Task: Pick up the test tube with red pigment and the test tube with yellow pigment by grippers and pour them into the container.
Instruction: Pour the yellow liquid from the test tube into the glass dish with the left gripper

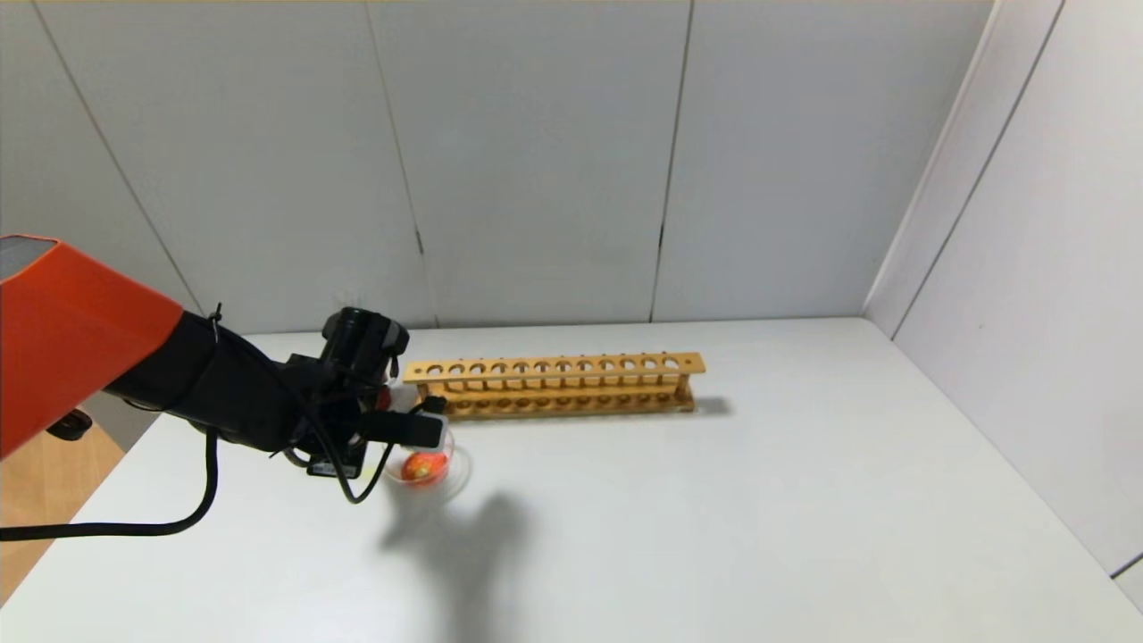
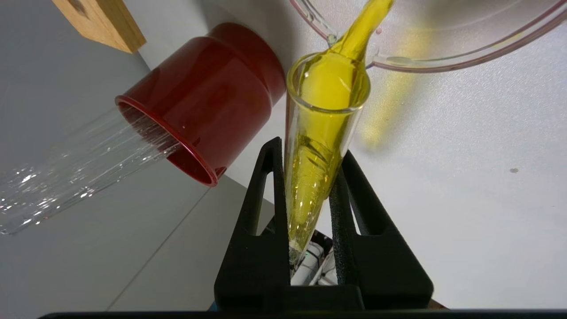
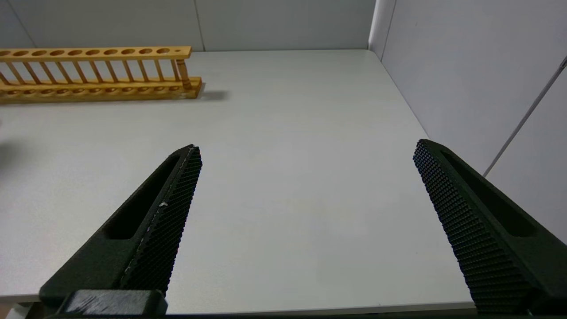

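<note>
We judged the yellow pour to be in hand. The left gripper (image 2: 310, 177) was clenched on the test tube with yellow pigment (image 2: 321, 146), its two black fingers (image 2: 272, 195) pressed against the glass on either side. The tube was tipped with its mouth lowered toward the container (image 2: 443, 62), and a yellow stream ran from the lip across the rim of that clear dish. In the head view the container (image 1: 460, 471) sat on the white table (image 1: 714, 518), just in front of the left end of the wooden rack (image 1: 554, 384), and already held red-orange liquid, so we took the red pour to be complete. We could not locate the test tube with red pigment in any view. A dark red cup (image 2: 203, 102) stood close beside the tube, with clear tubes protruding from it. The right gripper (image 3: 305, 212) hung released and empty over the right side of the table, well apart from the work. Much yellow liquid remained in the tube, so the next move would call for holding or deepening the tilt, keeping the lip over the dish until the tube emptied.
</note>
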